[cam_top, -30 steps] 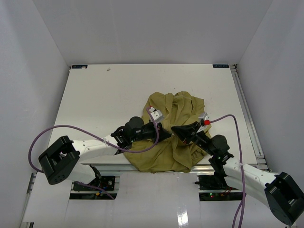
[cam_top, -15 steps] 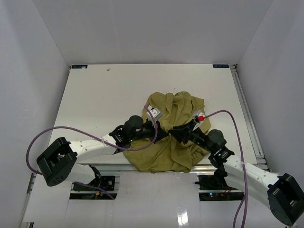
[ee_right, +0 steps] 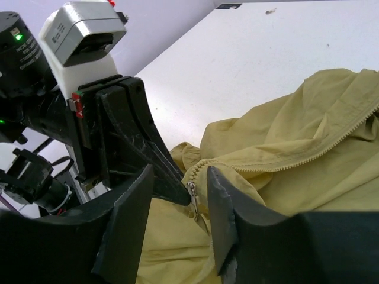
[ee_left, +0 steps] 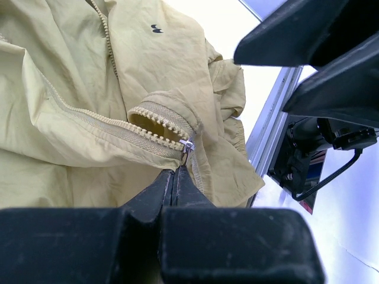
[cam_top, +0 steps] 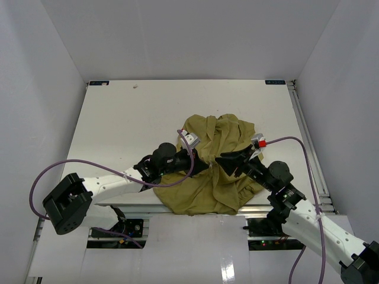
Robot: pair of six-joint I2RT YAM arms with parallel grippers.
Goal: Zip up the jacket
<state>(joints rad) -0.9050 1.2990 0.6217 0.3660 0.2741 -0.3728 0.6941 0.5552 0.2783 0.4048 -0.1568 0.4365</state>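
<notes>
Pinching the zipper pull with your left, right jaws standing open just short of it.
Your left gripper (ee_left: 176, 177) has its jaws closed tight on the silver zipper pull (ee_left: 186, 145), just where the two toothed tracks meet. Your right gripper (ee_right: 180, 195) faces it head-on, jaws apart, both fingers still short of that same pull and gripping nothing. The jacket (cam_top: 204, 192) lies crumpled on the white table (cam_top: 130, 118) towards the near edge, between your two arms, with its tracks parted beyond the pull.

no legible txt, tiny dark mark (ee_left: 156, 28) on jacket (ee_left: 89, 77) — unreadable
</notes>
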